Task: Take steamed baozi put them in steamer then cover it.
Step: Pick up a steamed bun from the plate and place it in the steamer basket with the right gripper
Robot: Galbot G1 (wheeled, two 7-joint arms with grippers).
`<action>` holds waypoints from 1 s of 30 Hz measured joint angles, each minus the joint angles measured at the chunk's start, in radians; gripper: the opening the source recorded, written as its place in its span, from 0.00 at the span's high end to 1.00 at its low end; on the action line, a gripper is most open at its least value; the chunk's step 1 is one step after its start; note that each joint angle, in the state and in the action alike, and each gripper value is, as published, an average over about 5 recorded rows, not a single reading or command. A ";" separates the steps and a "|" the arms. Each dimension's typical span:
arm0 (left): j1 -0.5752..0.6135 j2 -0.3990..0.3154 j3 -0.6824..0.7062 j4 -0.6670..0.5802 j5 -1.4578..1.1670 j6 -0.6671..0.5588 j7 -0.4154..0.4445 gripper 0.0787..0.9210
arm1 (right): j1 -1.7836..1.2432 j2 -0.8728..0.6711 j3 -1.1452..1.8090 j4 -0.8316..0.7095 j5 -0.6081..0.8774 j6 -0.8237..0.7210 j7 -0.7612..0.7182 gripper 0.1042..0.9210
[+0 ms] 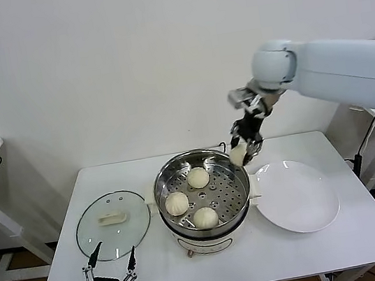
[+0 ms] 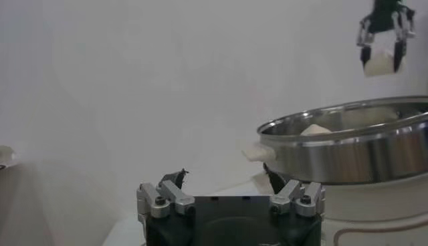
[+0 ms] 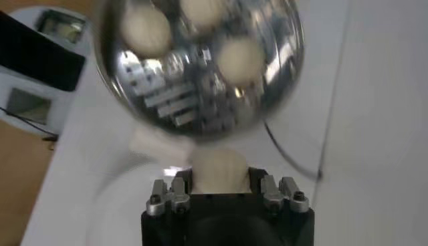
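The steamer [image 1: 159, 187] stands mid-table with three baozi on its perforated tray: [image 1: 198, 177], [image 1: 176, 203], [image 1: 205, 217]. My right gripper [image 1: 241, 155] hangs just above the steamer's far right rim, shut on another baozi [image 1: 237, 154]. The right wrist view shows that baozi [image 3: 219, 170] between the jaws, with the steamer [image 3: 180, 100] below. The cover [image 1: 113, 224], a glass lid with a white handle, lies flat on the table left of the steamer. My left gripper [image 1: 109, 262] waits open and empty at the table's front left edge, level with the steamer's wall [image 2: 348, 150].
A flat white plate [image 1: 296, 196] lies right of the steamer, under the right arm. The white table [image 1: 316, 248] ends close in front of the left gripper. A side table stands at the far left and another at the far right.
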State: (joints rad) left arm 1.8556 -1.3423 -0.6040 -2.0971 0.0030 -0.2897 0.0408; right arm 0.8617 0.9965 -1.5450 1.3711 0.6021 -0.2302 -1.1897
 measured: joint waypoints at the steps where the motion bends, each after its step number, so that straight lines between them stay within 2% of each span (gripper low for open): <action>1: 0.000 -0.001 -0.001 -0.001 0.000 0.000 0.000 0.12 | 0.002 0.010 -0.009 0.012 0.007 -0.009 0.008 0.42; 11: 0.001 -0.007 -0.011 -0.008 0.000 -0.003 -0.003 0.12 | -0.044 0.064 -0.046 0.061 0.041 -0.079 0.098 0.42; 30: 0.004 -0.014 -0.025 -0.003 -0.001 -0.009 -0.004 0.12 | -0.183 0.110 -0.019 -0.010 -0.001 -0.107 0.156 0.41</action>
State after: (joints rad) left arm 1.8593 -1.3559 -0.6290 -2.0999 0.0023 -0.2991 0.0363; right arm 0.6788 1.1068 -1.5642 1.3608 0.6008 -0.3369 -1.0341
